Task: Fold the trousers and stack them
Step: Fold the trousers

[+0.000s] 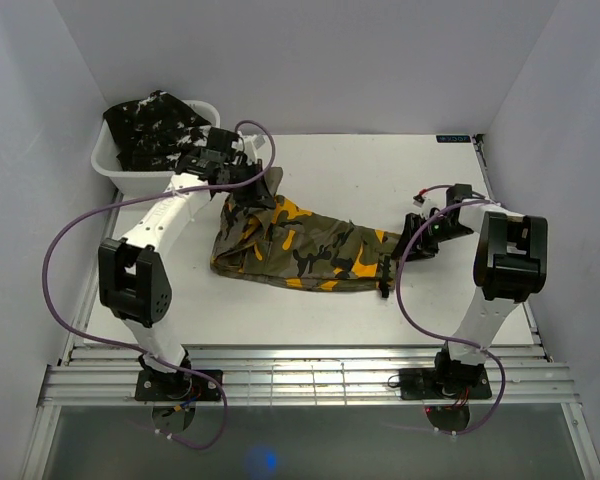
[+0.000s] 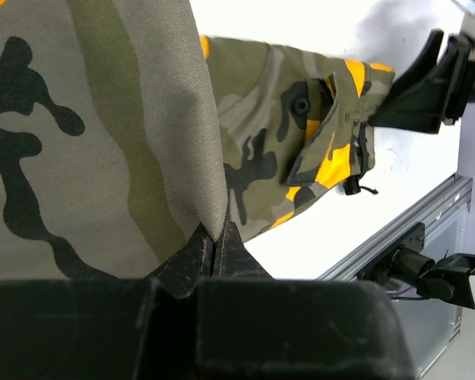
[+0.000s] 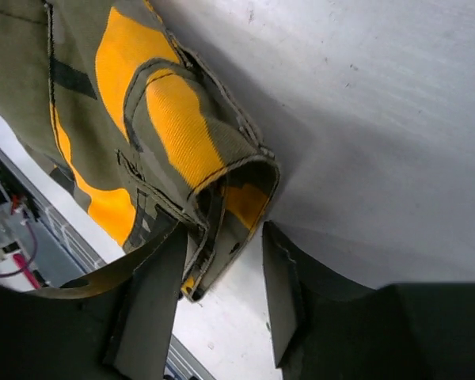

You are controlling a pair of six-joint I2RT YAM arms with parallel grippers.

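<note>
Near edge: slotted aluminium rails (image 1: pixel 310 372), both arm bases bolted there. Beyond them, on the white table (image 1: pixel 380 170), the olive camouflage trousers (image 1: pixel 300 250) lie bunched mid-table, running from the far left down to the near right, with orange-yellow and black patches showing. At the near-right end is the right gripper (image 1: pixel 386 272). In the right wrist view its jaws stand apart and straddle a folded, stitched edge of the trousers (image 3: pixel 174 103): the left finger (image 3: pixel 154 293) touches cloth, the right finger sits clear on bare table, so no clamp. At the far-left end the left gripper (image 1: pixel 255 195) holds a raised peak of the cloth. In the left wrist view the jaws (image 2: pixel 214 237) are pinched together on a fold of the trousers (image 2: pixel 103 119), which hang taut from the pinch, and a buttoned pocket flap (image 2: pixel 305 111) shows farther along. Far left corner: white tub (image 1: pixel 108 160) against the wall, with the black trousers with white flecks (image 1: pixel 155 125) heaped inside and spilling over the rim.
</note>
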